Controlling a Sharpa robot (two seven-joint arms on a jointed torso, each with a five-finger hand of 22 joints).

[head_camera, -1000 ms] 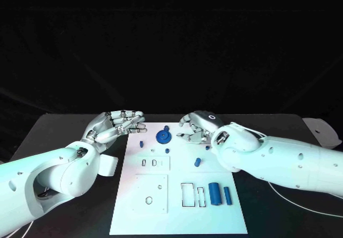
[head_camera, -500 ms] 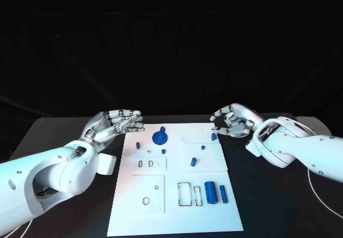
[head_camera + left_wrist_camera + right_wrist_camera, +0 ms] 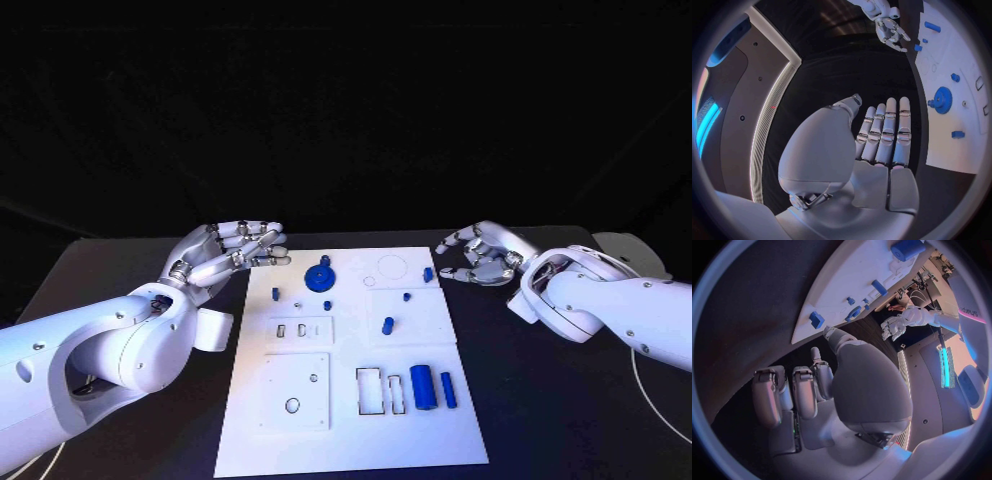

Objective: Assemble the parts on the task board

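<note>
The white task board (image 3: 433, 440) lies in the middle of the black table. A blue gear (image 3: 322, 275) stands near its far edge, with small blue parts (image 3: 387, 325) scattered around it. Two blue cylinders (image 3: 423, 387) lie at the near right of the board. My left hand (image 3: 231, 250) hovers just off the board's far left corner, fingers loosely apart and holding nothing. My right hand (image 3: 483, 255) hovers off the far right corner, also holding nothing, close to a small blue peg (image 3: 428, 273). The left wrist view shows my left hand (image 3: 879, 135) with fingers stretched out beside the gear (image 3: 942, 97).
The board carries several empty cut-outs: a round outline (image 3: 392, 266) at the far side, small slots (image 3: 291, 328) on the left, rectangular outlines (image 3: 378, 390) near the cylinders. Bare black table (image 3: 562, 420) lies on both sides of the board.
My right hand has pulled back from over the board's far middle to the right, off the board's edge. My left hand has stayed where it was.
</note>
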